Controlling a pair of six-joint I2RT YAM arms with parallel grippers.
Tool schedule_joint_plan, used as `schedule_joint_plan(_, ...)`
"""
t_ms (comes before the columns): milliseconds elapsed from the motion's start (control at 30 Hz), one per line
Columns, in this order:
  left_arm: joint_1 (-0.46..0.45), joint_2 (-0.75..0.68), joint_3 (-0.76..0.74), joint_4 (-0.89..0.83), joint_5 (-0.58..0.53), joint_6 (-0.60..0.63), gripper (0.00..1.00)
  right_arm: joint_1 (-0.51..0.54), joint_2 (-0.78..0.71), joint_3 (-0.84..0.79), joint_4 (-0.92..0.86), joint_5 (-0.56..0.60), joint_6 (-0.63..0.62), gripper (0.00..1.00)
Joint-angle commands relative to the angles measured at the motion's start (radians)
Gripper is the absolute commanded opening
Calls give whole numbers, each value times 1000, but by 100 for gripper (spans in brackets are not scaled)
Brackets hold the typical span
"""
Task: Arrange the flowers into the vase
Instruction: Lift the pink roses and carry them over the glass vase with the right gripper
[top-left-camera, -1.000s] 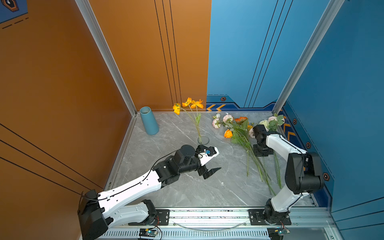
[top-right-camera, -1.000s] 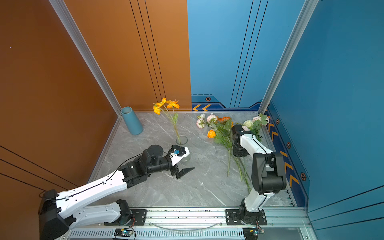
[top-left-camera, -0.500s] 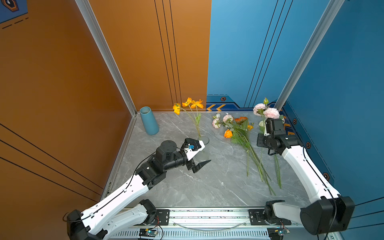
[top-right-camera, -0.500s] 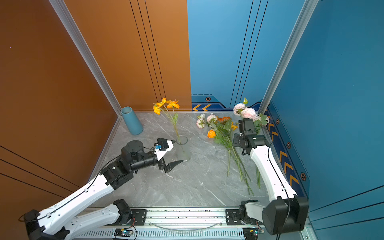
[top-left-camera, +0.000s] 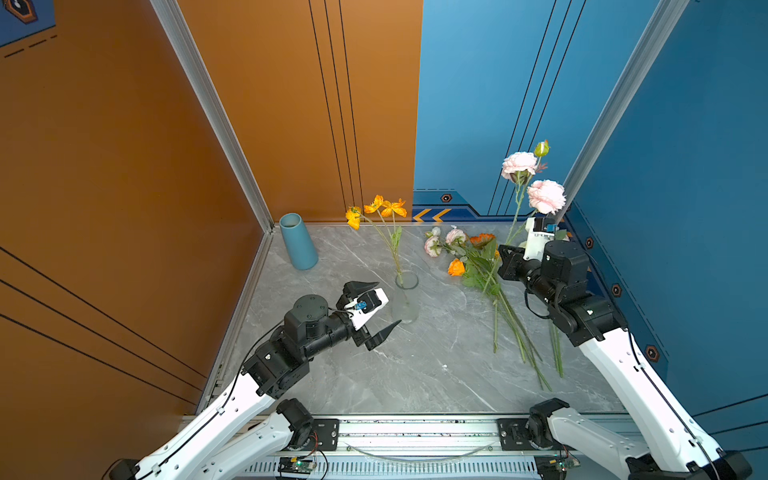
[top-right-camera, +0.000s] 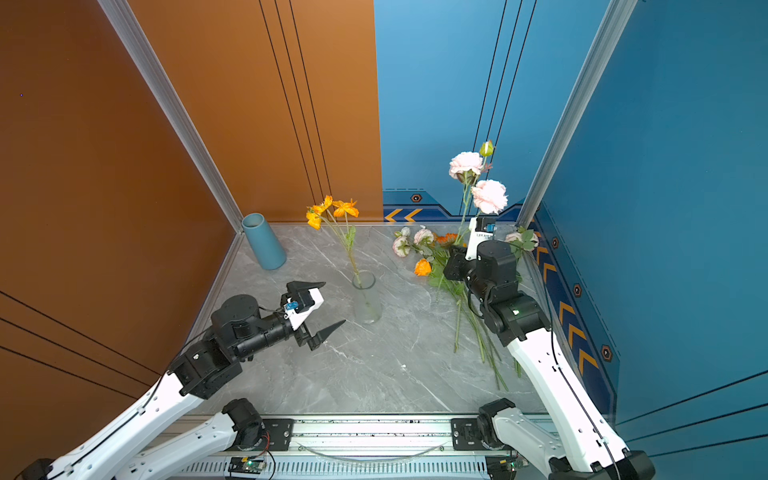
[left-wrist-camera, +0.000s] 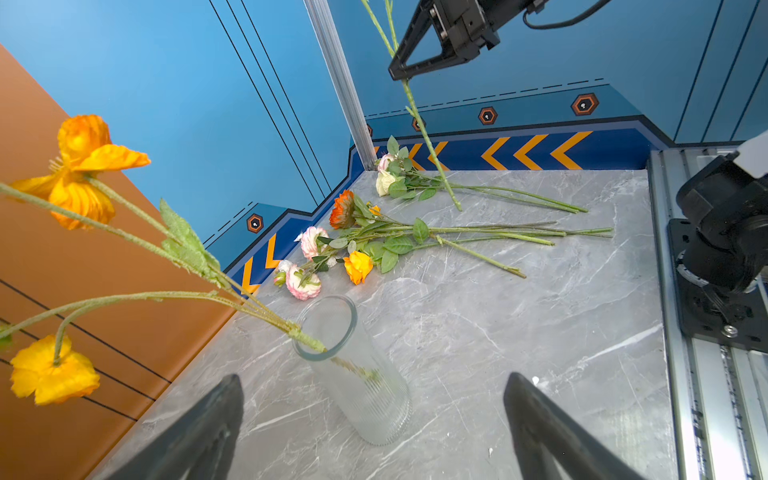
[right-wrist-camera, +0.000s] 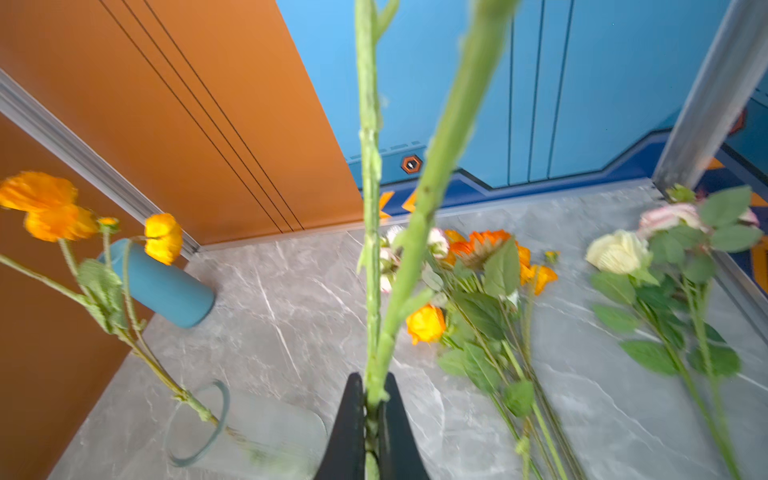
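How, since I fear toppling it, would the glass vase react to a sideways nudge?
Probably tippy: the glass vase is tall and narrow, and its orange flowers lean out to one side. Likely fragile too, being thin clear glass.

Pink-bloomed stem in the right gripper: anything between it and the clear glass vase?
Nothing tall: loose leafy flowers lie flat between the pink-bloomed stem in the right gripper and the clear glass vase. An orange-bloomed stem leans in the vase mouth; the open left gripper is on its other side.
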Motion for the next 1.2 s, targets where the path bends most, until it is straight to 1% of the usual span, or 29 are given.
schedule_joint_plan(0, 18, -9, -38, -14, -34, -4, 98, 54, 43, -23, 230, 50, 17, 0)
schedule_joint_plan(100, 71, 22, -44, 25, 9, -18, 98, 103, 117, 36, 281, 65, 22, 0)
schedule_joint_plan(200, 99, 38, -51, 35, 33, -20, 98, 162, 174, 90, 329, 86, 16, 0)
schedule_joint_plan(333, 103, 29, -73, 67, 31, -23, 98, 211, 228, 138, 393, 90, 37, 0)
schedule_joint_plan(500, 103, 27, -79, 73, 16, -17, 98, 254, 287, 160, 453, 84, 52, 0)
schedule_joint_plan(833, 103, 16, -83, 68, 8, -5, 98, 304, 378, 180, 500, 78, 82, 0)
schedule_joint_plan(1167, 104, 12, -83, 65, 4, 1, 98, 332, 422, 129, 557, 55, 149, 0)
